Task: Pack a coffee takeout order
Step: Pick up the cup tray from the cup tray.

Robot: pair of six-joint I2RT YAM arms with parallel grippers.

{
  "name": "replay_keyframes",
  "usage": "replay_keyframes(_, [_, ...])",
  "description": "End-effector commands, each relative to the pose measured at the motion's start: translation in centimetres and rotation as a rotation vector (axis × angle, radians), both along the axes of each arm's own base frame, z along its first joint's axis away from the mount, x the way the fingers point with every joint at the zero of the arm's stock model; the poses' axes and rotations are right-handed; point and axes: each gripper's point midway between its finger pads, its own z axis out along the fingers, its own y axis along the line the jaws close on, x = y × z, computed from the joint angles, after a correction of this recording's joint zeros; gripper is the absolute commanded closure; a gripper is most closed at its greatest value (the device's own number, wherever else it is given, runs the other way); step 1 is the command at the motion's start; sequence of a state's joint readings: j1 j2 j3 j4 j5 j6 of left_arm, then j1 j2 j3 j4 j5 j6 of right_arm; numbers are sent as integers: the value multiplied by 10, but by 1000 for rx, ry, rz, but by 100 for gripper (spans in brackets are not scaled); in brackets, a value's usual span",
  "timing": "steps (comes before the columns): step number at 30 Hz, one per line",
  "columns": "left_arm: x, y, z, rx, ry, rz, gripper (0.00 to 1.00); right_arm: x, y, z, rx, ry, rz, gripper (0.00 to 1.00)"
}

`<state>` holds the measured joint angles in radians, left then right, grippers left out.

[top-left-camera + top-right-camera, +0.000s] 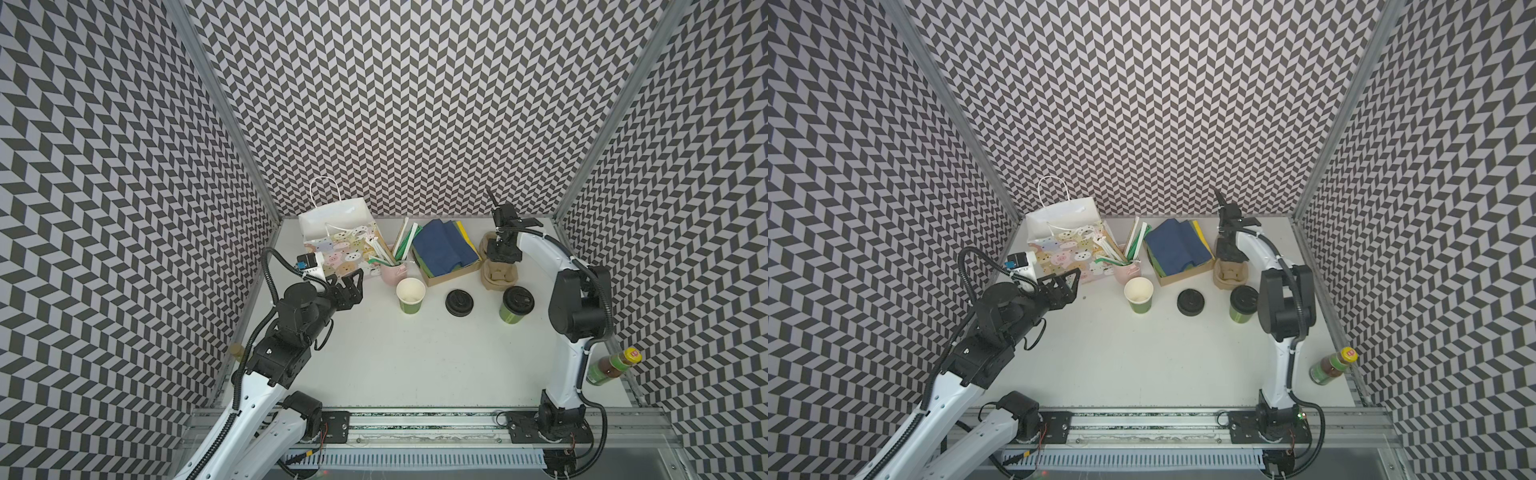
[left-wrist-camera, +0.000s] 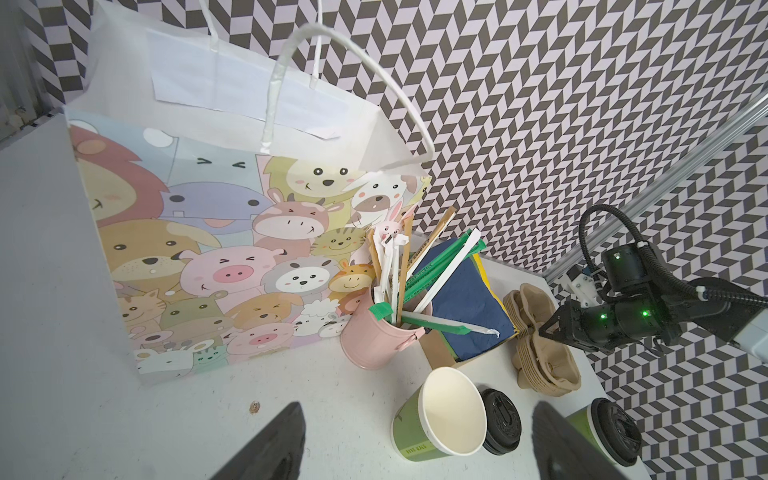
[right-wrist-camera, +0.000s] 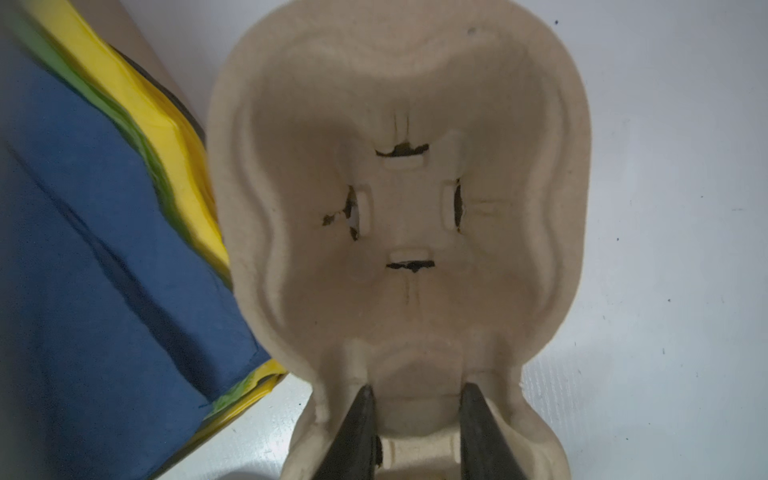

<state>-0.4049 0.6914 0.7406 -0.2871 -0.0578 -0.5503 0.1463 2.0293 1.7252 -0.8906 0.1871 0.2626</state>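
Nearest to me on the white table (image 1: 415, 365), at its right edge, a bottle (image 1: 611, 365) stands upright. Farther in on the left, my left gripper (image 1: 353, 289) hangs above the table with its fingers spread wide and nothing between them, just in front of the cartoon-animal paper bag (image 1: 345, 245).

Across the middle I see a row of three. An open green cup (image 1: 410, 296), white inside, stands upright. A loose black lid (image 1: 459, 302) lies flat to its right. A second green cup with its lid on (image 1: 515, 305) stands farther right.

Behind the open cup a pink pot (image 1: 392, 274) holds wrapped straws. To its right is a cardboard box (image 1: 451, 275) with the dark blue napkin (image 1: 442, 249) on top of green and yellow ones.

Just right of the box, at far right, sits the tan cup carrier (image 1: 498, 278), topmost of a nested stack. My right gripper (image 3: 417, 395) points down into it. Its two fingers pinch the raised hump between the wells, one on each side.
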Motion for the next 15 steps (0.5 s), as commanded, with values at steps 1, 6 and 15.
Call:
replay_keyframes(1, [1, -1, 0, 4, -14, -10, 14, 4, -5, 34, 0, -78, -21, 76])
replay_keyframes(6, [0, -1, 1, 4, -17, -8, 14, 2, -6, 49, 7, -109, -25, 79])
replay_keyframes(15, [0, 5, 4, 1, -28, 15, 14, -14, 13, 111, 94, -239, 29, 78])
